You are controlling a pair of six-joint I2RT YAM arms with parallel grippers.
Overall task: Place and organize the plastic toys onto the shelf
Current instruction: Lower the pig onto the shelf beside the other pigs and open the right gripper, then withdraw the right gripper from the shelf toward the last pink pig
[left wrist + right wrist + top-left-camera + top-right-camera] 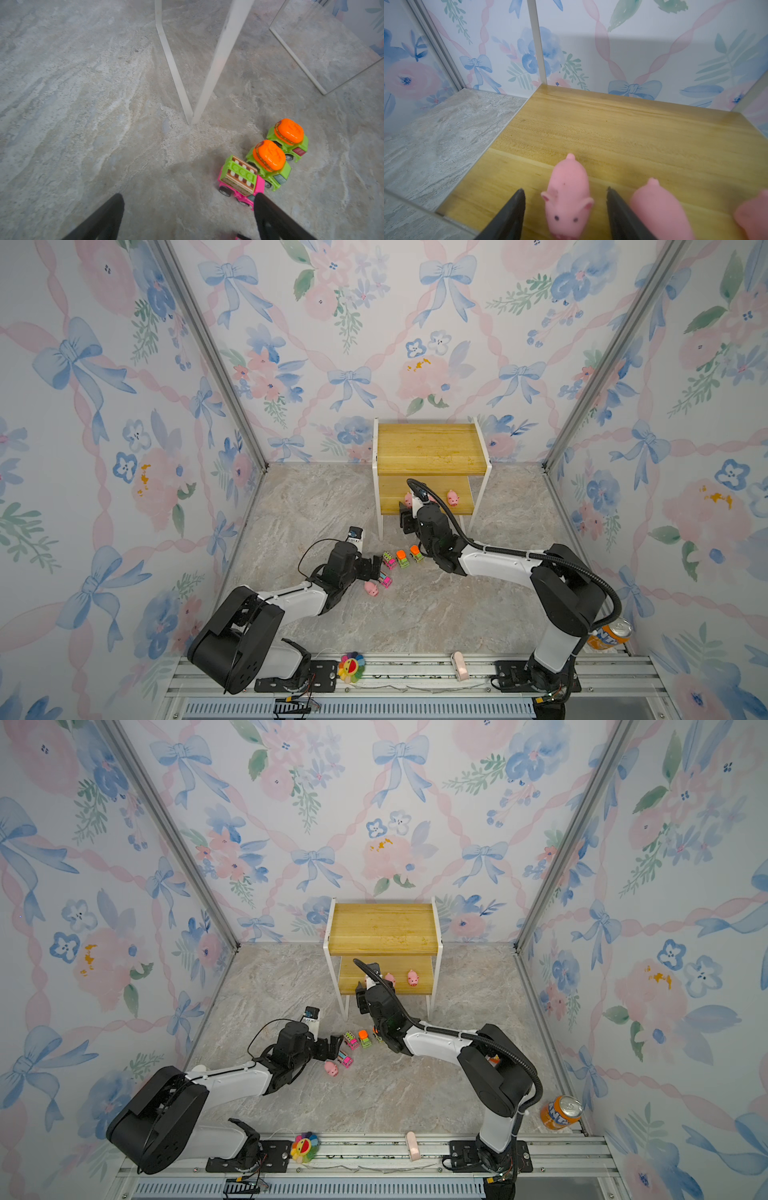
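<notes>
The shelf (432, 448) stands at the back wall with yellowish boards and a white frame. Three pink pigs lie on its lower board (633, 128). One pig (568, 193) sits between the spread fingers of my right gripper (565, 189), which is open, with a gap on each side of the pig. A second pig (658, 207) and a third pig (756, 212) lie beside it. On the floor are two green trucks (270, 164) (289, 136), a pink truck (239, 180), another pink truck (385, 580) and a pig (372, 588). My left gripper (189, 195) is open just beside the pink truck, holding nothing.
The shelf's white legs (220, 62) rise just beyond the trucks. An orange soda can (611, 637) stands at the front right, behind the right arm. A rainbow flower toy (351, 667) and a small pale block (458, 666) lie on the front rail.
</notes>
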